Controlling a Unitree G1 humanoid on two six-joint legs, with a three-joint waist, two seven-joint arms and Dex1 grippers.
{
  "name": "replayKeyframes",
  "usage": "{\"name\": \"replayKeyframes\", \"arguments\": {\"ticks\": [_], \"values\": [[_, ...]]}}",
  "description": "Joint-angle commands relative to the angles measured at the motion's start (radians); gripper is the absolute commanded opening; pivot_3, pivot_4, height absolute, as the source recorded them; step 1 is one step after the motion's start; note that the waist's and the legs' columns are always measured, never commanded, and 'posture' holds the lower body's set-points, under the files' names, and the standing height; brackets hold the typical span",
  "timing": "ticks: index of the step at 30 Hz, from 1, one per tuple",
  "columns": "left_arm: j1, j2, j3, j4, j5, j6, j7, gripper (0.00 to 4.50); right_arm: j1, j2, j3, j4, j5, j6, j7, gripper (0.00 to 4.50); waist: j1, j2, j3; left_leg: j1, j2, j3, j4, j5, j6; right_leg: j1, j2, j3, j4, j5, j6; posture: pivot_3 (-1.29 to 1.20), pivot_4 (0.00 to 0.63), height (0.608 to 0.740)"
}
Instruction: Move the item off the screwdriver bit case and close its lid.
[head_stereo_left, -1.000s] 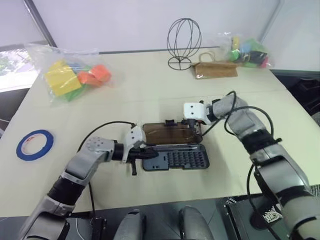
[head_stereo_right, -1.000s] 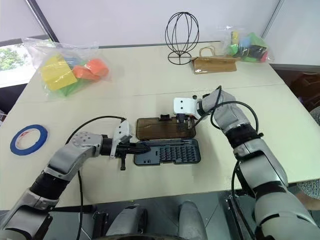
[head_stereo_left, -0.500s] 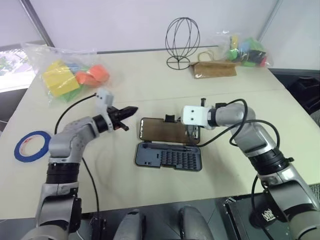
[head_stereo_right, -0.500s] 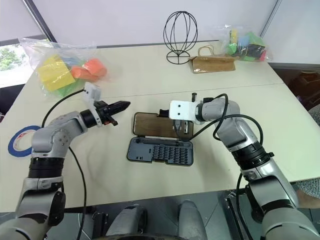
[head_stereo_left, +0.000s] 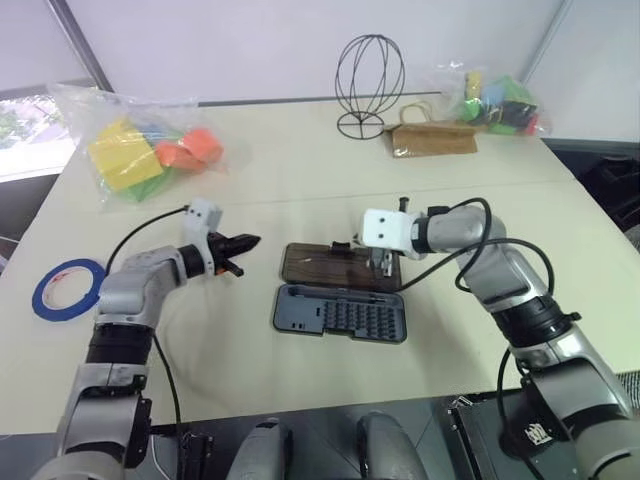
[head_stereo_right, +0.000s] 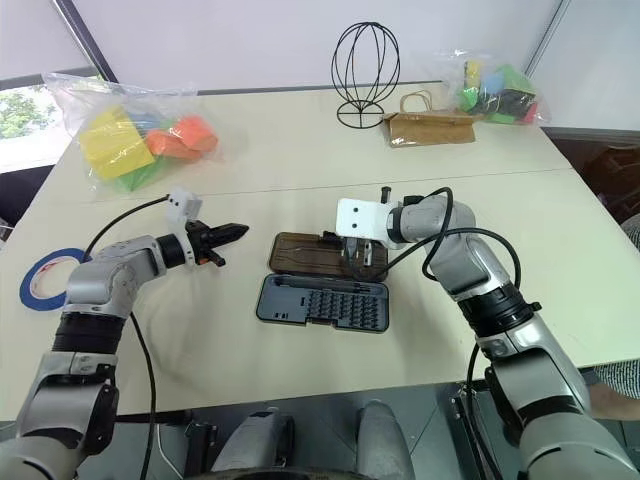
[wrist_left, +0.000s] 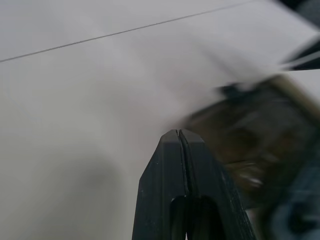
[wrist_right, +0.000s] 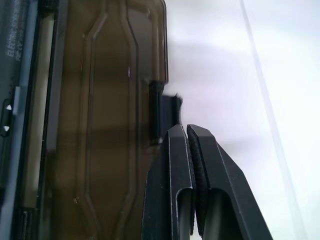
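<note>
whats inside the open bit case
Rows of small bits fill the right part of the screwdriver bit case, with moulded slots on its left part. What sits in those slots is too small to tell. The lid lies open behind.

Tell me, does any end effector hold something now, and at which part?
Nothing is held. The left end effector is shut on nothing, above the table. The right end effector is shut, empty, beside the lid latch.

The left arm reaches out with its elbow bent, and the left gripper (head_stereo_right: 232, 232) points across toward the right, fingers pressed together. The right arm bends inward, its right gripper (wrist_right: 186, 131) angled downward, fingers also closed.
</note>
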Motion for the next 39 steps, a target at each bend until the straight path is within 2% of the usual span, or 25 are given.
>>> {"name": "replayKeyframes", "arguments": {"ticks": [1,6,9,11,16,32,35,39], "values": [[0.009,0.019,-0.021,-0.112,-0.035,0.036,-0.048,0.0,-0.049,-0.007,-0.038,0.016,0.041,0.052,0.024,0.05,-0.001,0.0,0.0,0.0,0.0,0.0,0.0,0.0,0.0,0.0,0.0,0.0,0.0,0.0,0.0,0.0,0.15,0.74],[0.084,0.111,-0.125,-0.231,-0.032,0.064,-0.182,0.0,-0.064,-0.004,-0.036,0.081,0.086,0.111,0.052,0.05,-0.008,0.001,0.0,0.001,0.0,0.0,-0.002,0.0,0.0,-0.001,0.0,0.001,0.0,0.0,0.0,0.0,0.15,0.74],[0.118,0.164,-0.173,-0.25,-0.005,0.038,-0.236,0.0,-0.074,0.005,-0.034,0.133,0.097,0.12,0.047,0.86,-0.006,0.001,0.001,0.0,0.0,0.001,-0.002,0.0,0.0,-0.001,0.0,0.001,0.0,0.0,0.0,0.0,0.15,0.74],[0.129,0.18,-0.195,-0.246,0.014,0.012,-0.25,0.0,-0.083,0.014,-0.036,0.166,0.104,0.121,0.037,1.76,-0.004,0.001,0.001,0.0,0.0,0.001,-0.001,0.0,0.0,-0.001,0.0,0.001,0.0,0.0,0.0,0.0,0.15,0.74],[0.128,0.174,-0.217,-0.216,0.039,-0.019,-0.262,0.0,-0.114,0.031,-0.026,0.265,0.092,0.082,0.0,4.46,-0.002,0.001,0.001,0.0,0.0,0.001,-0.001,0.0,0.0,-0.001,0.0,0.001,0.0,0.0,0.0,0.0,0.15,0.74],[0.139,0.146,-0.248,-0.197,0.098,-0.073,-0.258,0.0,-0.12,0.061,-0.022,0.371,0.101,0.08,-0.011,4.46,-0.005,0.001,0.001,0.001,0.0,0.001,-0.001,0.0,0.0,0.0,0.0,0.001,0.0,0.0,0.0,0.0,0.15,0.74],[0.146,0.146,-0.247,-0.203,0.098,-0.072,-0.255,0.0,-0.125,0.064,-0.017,0.395,0.101,0.087,-0.006,3.11,-0.005,0.001,0.001,0.001,0.0,0.001,-0.001,0.0,0.0,0.0,0.0,0.001,0.0,0.0,0.0,0.0,0.15,0.74],[0.158,0.145,-0.251,-0.21,0.099,-0.076,-0.254,0.0,-0.125,0.064,-0.007,0.416,0.099,0.081,0.011,0.96,-0.005,0.001,0.001,0.001,0.0,0.001,-0.001,0.0,0.0,0.0,0.0,0.001,0.0,0.0,0.0,0.0,0.15,0.74]]}}
